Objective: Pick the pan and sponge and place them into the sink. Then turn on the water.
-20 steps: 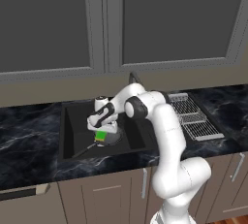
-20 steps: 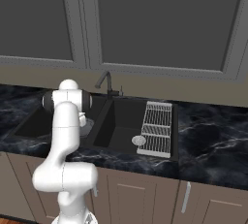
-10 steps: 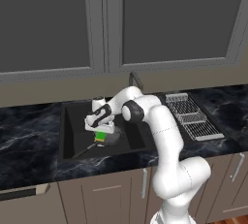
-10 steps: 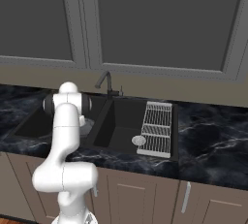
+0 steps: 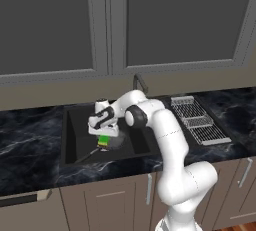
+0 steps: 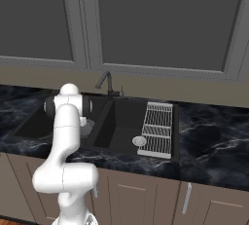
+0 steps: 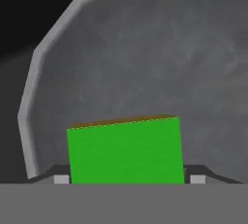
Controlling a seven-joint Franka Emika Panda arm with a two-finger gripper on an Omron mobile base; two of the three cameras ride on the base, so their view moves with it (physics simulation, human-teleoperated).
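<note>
Green sponge [image 7: 125,150]: between the pincer [image 5: 103,139] tips, low in the left bowl of the sink [image 5: 75,147], just above the pan [image 7: 160,68].
Pincer: whether clamped on the sponge or already loosened, cannot tell.
Pan: grey metal, lying in the same bowl, handle toward the front.
Risk: could snag on a fingertip and come back up when lifting.
Faucet [image 6: 104,80]: dry; reaching over could clip the spout.

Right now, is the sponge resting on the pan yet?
Cannot tell. The hand view shows the sponge between the gripper tips above the pan, but its underside is hidden. In the left base view any gap is too small to judge.
</note>
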